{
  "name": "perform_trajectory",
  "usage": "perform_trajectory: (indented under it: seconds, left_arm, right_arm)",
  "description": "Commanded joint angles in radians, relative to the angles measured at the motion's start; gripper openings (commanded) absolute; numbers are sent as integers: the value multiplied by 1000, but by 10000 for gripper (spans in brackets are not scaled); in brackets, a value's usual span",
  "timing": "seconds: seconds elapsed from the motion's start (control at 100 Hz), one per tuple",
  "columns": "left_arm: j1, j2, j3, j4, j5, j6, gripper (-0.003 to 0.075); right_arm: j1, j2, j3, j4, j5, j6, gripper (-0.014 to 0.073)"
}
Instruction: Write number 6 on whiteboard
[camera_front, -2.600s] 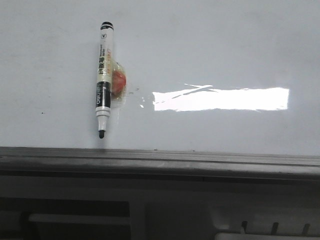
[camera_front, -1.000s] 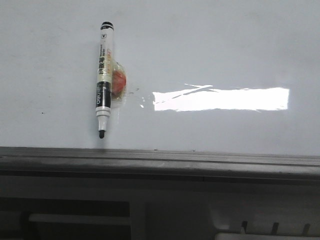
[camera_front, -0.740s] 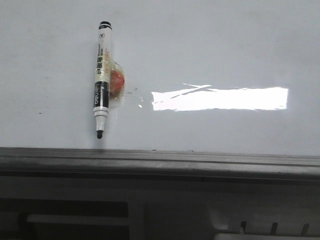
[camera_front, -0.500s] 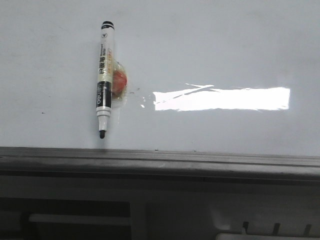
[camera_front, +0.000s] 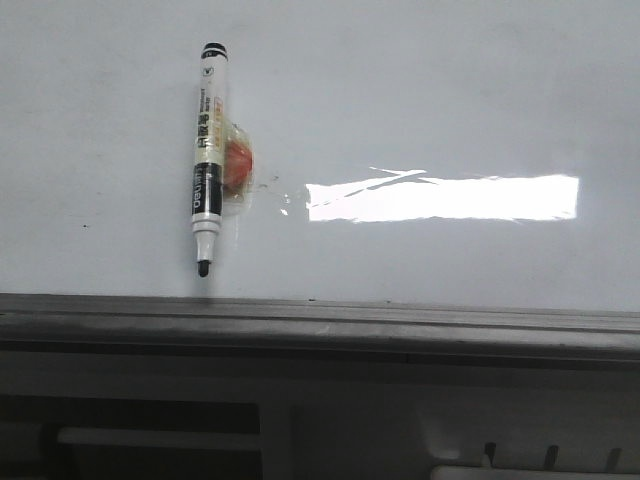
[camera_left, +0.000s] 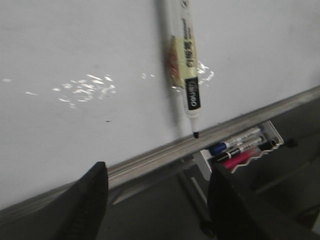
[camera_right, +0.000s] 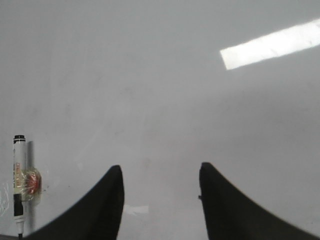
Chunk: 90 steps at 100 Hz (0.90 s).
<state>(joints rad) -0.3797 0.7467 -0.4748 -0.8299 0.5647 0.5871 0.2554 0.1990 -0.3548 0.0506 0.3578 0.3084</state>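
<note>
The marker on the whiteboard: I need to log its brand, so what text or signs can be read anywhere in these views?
"deli", white on the black band of the marker.
Other print on its barrel: too small to read.
Whiteboard: no writing.

Each gripper (camera_left: 155, 200) (camera_right: 160, 200) shows two dark, smooth, tapering curved fingers.
</note>
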Motion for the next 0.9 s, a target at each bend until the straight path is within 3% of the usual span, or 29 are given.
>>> perform_trajectory:
  seconds: [0.0, 0.19, 0.37, 0.55, 0.89]
  left_arm:
    - [-98, 80, -38, -88, -116, 13, 400]
    - [-280, 234, -53, -227, -332, 13, 400]
    - [-382, 331, -95, -250, -523, 13, 400]
    - [-395, 396, -97, -269, -647, 13, 400]
    - [-395, 480, -97, -269, -664, 13, 360]
  right_arm:
    - [12, 22, -38, -11, -69, -14, 324]
    - [14, 22, -38, -11, -65, -14, 324]
    - [14, 22, -38, -11, -65, -14, 324]
    - [14, 22, -38, -2, -65, -14, 324]
    - [14, 22, -38, 9, -71, -14, 324]
